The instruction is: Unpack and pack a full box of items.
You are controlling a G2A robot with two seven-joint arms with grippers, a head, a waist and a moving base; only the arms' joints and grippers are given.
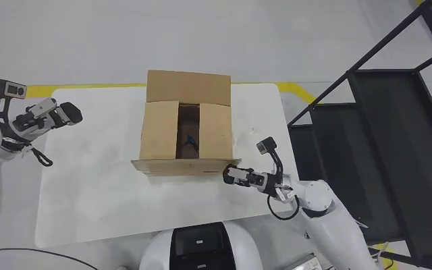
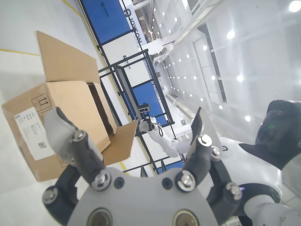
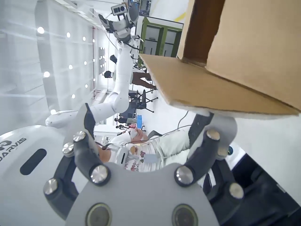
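Note:
A brown cardboard box point(image 1: 182, 128) stands in the middle of the white table point(image 1: 88, 196). Its two side flaps are folded in, leaving a dark gap where a small blue item point(image 1: 190, 141) shows. The far flap stands up and the near flap point(image 1: 182, 167) hangs outward. My right gripper point(image 1: 231, 176) is open at that near flap's right end. In the right wrist view the flap point(image 3: 188, 88) lies right over one fingertip point(image 3: 207, 123) of the right gripper point(image 3: 148, 114). My left gripper point(image 1: 67, 113) is open and holds nothing, off the table's left edge. In its wrist view the left gripper point(image 2: 127, 116) faces the box point(image 2: 70, 109).
A dark metal stair frame point(image 1: 364, 135) stands just right of the table. A yellow floor line point(image 1: 297, 88) runs behind the table. Bare tabletop lies left of and in front of the box.

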